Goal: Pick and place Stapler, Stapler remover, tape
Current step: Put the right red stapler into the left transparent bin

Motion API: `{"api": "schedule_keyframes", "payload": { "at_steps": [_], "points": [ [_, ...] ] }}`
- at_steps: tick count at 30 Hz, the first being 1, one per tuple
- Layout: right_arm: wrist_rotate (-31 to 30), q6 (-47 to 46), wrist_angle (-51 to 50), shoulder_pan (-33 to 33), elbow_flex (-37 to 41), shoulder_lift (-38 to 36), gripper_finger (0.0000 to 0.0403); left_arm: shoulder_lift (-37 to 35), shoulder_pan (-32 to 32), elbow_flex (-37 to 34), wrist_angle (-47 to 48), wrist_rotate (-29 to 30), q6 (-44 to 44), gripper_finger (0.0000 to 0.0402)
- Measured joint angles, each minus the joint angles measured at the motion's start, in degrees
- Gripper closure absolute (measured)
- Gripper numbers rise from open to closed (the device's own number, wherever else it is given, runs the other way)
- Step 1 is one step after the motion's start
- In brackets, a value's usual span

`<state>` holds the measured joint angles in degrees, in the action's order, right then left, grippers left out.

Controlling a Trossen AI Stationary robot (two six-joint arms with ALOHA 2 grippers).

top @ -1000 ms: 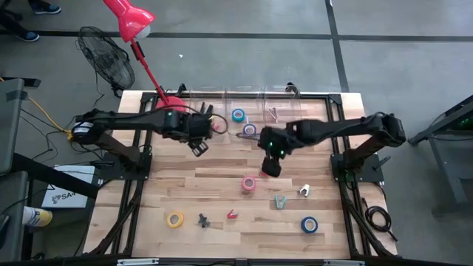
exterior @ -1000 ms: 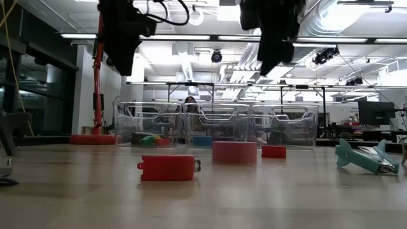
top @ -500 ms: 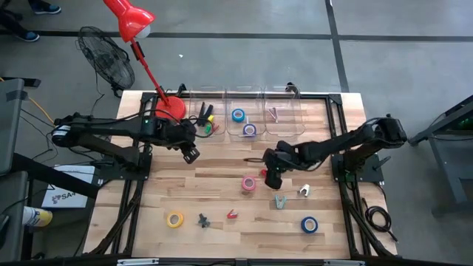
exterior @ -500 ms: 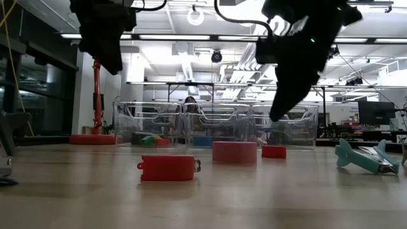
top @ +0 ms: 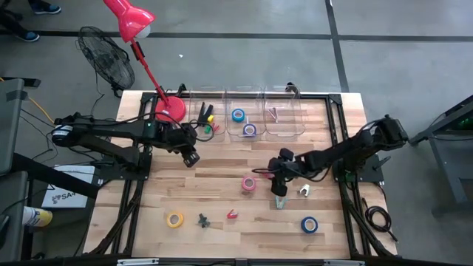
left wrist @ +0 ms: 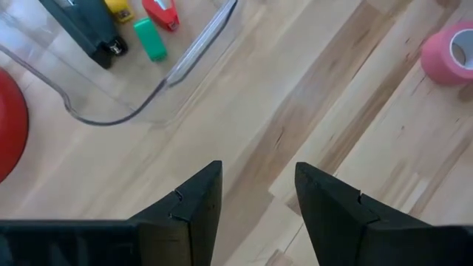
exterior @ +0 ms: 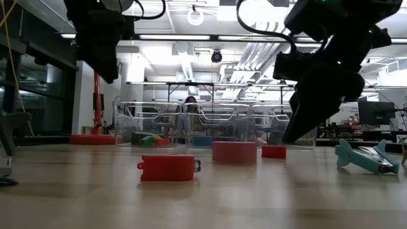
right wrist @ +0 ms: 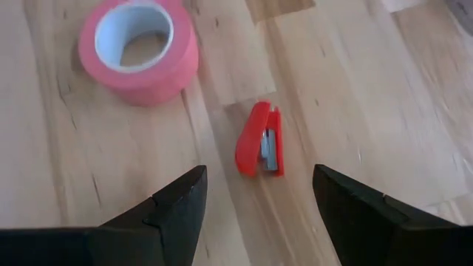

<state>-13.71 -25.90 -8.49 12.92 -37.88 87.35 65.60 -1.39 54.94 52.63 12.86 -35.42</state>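
**Right gripper low beside the pink tape**

The pink tape (top: 249,183) lies flat at the centre of the high view, a small red stapler (right wrist: 261,140) just below it. The right gripper (top: 280,193) hangs just right of the roll — fingers spread wide, empty. Two more rolls sit in the middle clear bin (top: 244,130) at upper centre. The left gripper (top: 191,157), left of centre near the bins, is also spread and empty.
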Motion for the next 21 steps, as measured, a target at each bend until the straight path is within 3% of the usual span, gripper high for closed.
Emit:
{"api": "schedule_keyframes", "payload": {
  "at_steps": [7,21],
  "points": [
    [-5.6,1.5,0.2,2.1,0.3,0.0,0.0165,0.0,-0.1,0.0,-0.3,0.4,0.0,0.0234],
    [-6.0,-5.5,2.3,4.9,0.2,6.2,0.0165,0.0,-0.1,0.0,-0.2,0.7,0.0,0.0234]
  ]
}}
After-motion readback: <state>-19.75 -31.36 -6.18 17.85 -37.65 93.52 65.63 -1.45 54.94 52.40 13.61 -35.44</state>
